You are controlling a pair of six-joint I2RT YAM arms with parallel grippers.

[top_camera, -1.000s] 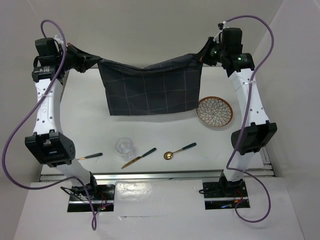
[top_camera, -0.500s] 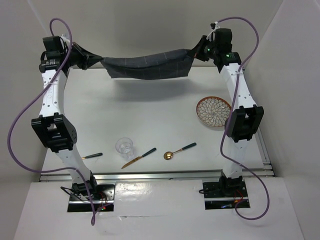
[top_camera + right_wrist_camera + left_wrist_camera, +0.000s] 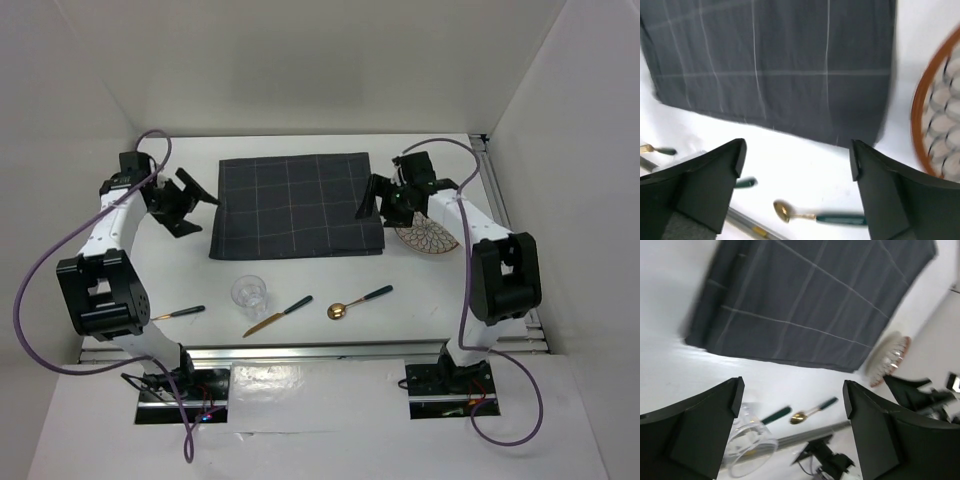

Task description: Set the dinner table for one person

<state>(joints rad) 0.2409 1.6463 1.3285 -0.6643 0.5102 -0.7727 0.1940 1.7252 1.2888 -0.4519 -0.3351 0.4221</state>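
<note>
You had placemat flat on dinner table, far middle. Your left gripper and right gripper gaped empty beside its edges. Mat step looked done; next move needed plate lifted, centred on mat.

placemat: dark grey cloth with pale check lines, spread flat at far centre
plate: round, orange-brown rim, petal pattern; just beside placemat's right edge, partly hidden
glass: clear, upright; nearer than placemat's near edge, apart from it
knife: gold blade, dark green handle; just right of glass, diagonal, blade end near-left
spoon: gold bowl on left, dark green handle; right of knife, not touching
fork: gold end, dark handle; left of glass, apart from it
</note>
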